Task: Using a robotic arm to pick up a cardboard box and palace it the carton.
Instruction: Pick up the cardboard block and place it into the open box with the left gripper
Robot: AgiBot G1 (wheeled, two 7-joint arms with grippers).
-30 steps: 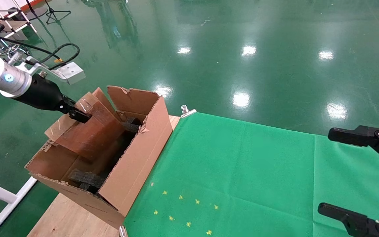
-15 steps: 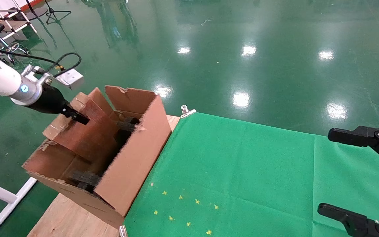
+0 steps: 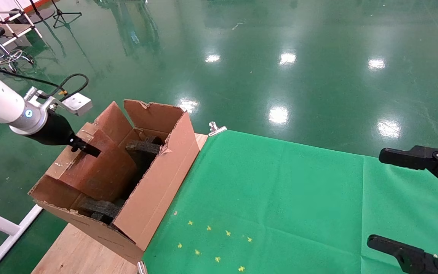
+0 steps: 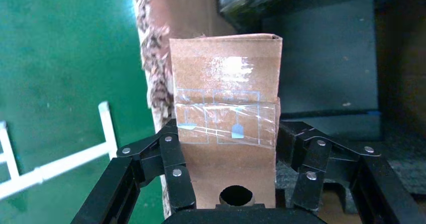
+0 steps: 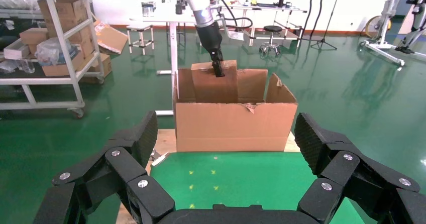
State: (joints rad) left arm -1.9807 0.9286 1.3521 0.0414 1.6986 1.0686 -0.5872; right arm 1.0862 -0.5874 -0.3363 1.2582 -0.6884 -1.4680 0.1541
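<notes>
Left gripper (image 4: 226, 184), jaws clamped on the cardboard box (image 3: 99, 167) at its holed upper end, holds it upright and partly inside the carton (image 3: 158, 186) for slotting between foam blocks (image 3: 143, 146); right gripper (image 5: 226, 181) parked over the green surface (image 3: 280, 205), jaws apart.

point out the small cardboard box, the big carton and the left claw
cardboard box (image 3: 101, 167): head view, on its broad brown face.
carton (image 3: 154, 194): head view, on its long outer side wall.
left claw (image 4: 226, 176): left wrist view, midway between the fingertips shut on the box.
</notes>
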